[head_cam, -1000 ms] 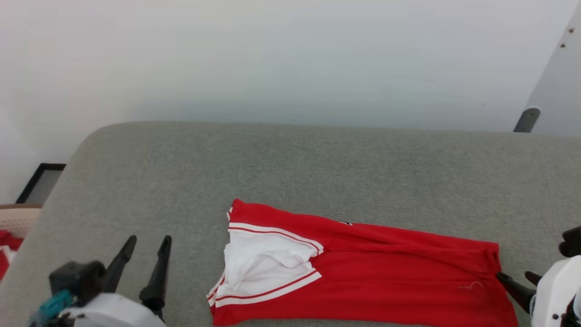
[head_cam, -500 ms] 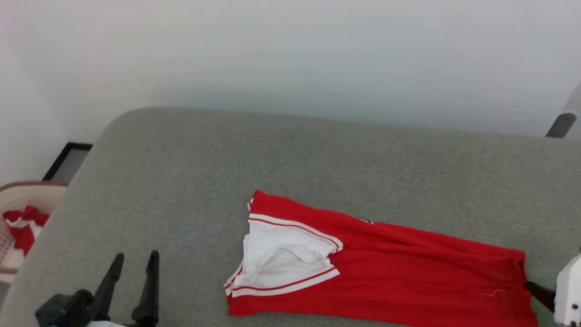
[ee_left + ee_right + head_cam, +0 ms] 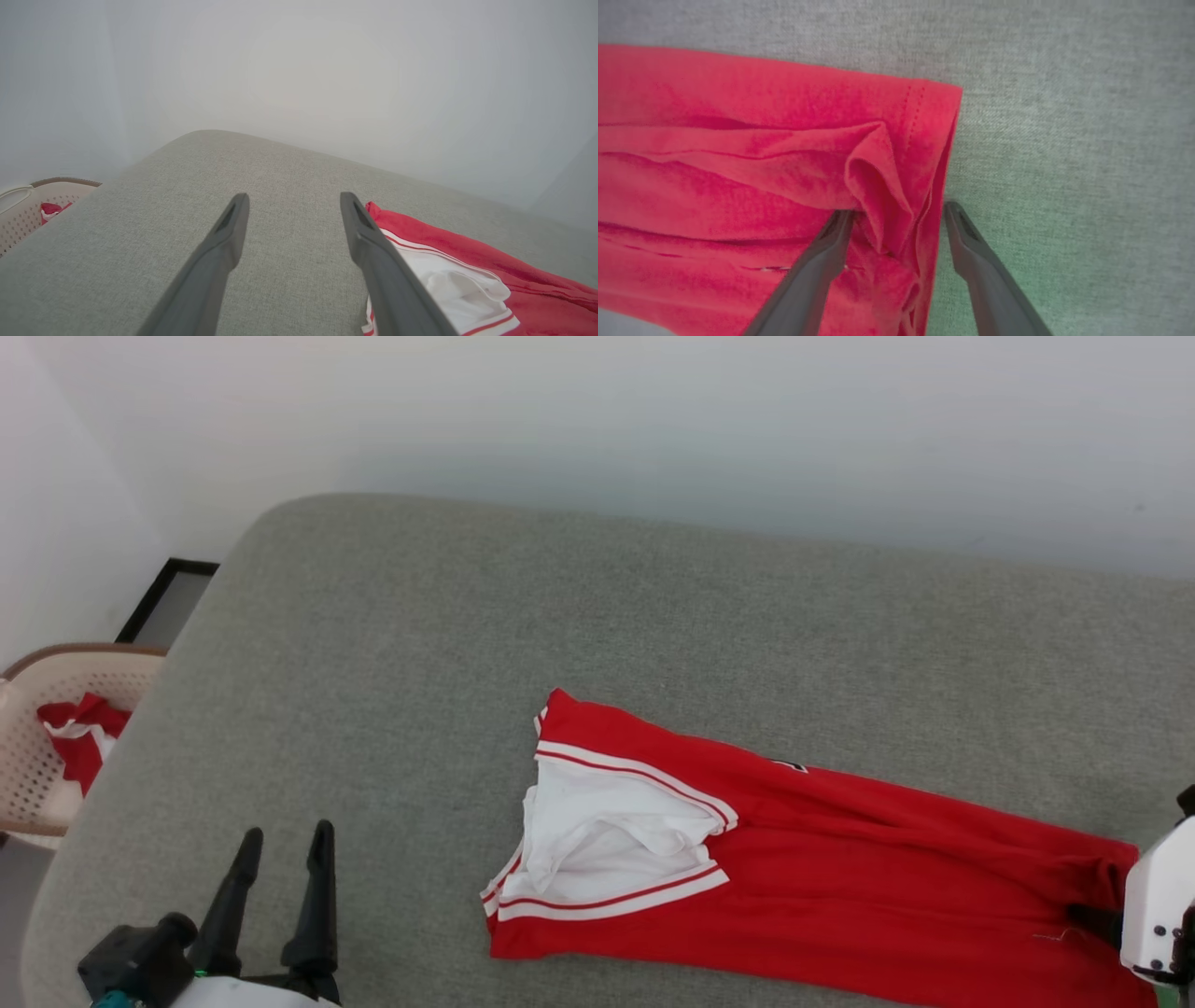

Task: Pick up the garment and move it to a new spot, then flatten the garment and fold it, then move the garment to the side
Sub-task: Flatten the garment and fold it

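Observation:
The garment (image 3: 840, 887) lies lengthwise on the grey padded surface (image 3: 560, 607), red with a white sleeve (image 3: 597, 840) and striped trim at its left end. A sliver of black print shows at its far edge. My right gripper (image 3: 896, 210) is open at the garment's right hem (image 3: 924, 140), its two fingers straddling a raised fold of red cloth; the head view has just a dark finger (image 3: 1094, 920) under the white wrist. My left gripper (image 3: 285, 833) stands open over bare surface left of the garment. In the left wrist view the left gripper (image 3: 294, 198) has nothing between its fingers, with the garment (image 3: 467, 275) to its right.
A pale perforated basket (image 3: 28, 775) holding another red and white cloth stands off the surface's left edge; the basket (image 3: 23, 210) also shows in the left wrist view. A white wall runs behind the surface. A dark frame (image 3: 168, 597) lies on the floor at the far left.
The head camera has turned, shifting the whole picture right and bringing more of the basket into view. My right gripper's fingers have come down close to the cloth at the hem. The left gripper stays open.

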You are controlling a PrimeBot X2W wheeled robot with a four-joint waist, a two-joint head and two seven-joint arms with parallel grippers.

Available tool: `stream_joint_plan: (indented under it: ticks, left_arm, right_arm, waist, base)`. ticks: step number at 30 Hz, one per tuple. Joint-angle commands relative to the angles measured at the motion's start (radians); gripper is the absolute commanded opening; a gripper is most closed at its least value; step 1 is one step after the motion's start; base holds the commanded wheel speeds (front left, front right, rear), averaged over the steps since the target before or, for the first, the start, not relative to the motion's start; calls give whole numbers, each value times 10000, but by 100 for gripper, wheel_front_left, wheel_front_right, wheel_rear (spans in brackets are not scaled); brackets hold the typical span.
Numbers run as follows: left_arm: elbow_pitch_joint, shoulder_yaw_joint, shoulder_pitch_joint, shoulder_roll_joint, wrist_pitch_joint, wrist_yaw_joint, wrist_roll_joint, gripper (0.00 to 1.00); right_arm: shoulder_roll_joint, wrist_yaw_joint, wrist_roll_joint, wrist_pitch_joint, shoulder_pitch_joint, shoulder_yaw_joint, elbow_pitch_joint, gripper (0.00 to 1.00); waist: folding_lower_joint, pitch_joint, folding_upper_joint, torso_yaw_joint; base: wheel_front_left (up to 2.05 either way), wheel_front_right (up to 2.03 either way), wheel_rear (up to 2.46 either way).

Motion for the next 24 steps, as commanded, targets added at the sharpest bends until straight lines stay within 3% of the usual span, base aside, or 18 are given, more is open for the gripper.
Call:
stream_joint_plan:
  ticks: [1,3,4,13,24]
  left_arm:
    - [34,98,-135,-88,6,-99,84,100]
    - [102,252,-183,-261,6,-225,150,100]
    - [124,328,-180,-339,6,-268,194,100]
    - [409,1164,-205,-921,6,-803,650,100]
    - [703,1837,-120,-1480,6,-1506,1325,100]
  right_arm:
    - [186,-8,-44,6,57,274,246,100]
    - [240,-3,139,5,11,564,425,22]
    - [251,-2,249,6,-5,705,484,0]
    - [-303,-11,1180,-484,-356,1432,579,0]
    - [-1553,-32,1746,-1015,-747,1817,860,0]
  waist:
    - [0,140,-1,102]
    - [0,220,-1,130]
    - [0,244,-1,139]
    - [0,440,-1,-5]
    - [0,305,-1,-426]
  base:
    - [0,0,0]
    - [0,0,0]
    - [0,0,0]
    - [0,0,0]
    - [0,0,0]
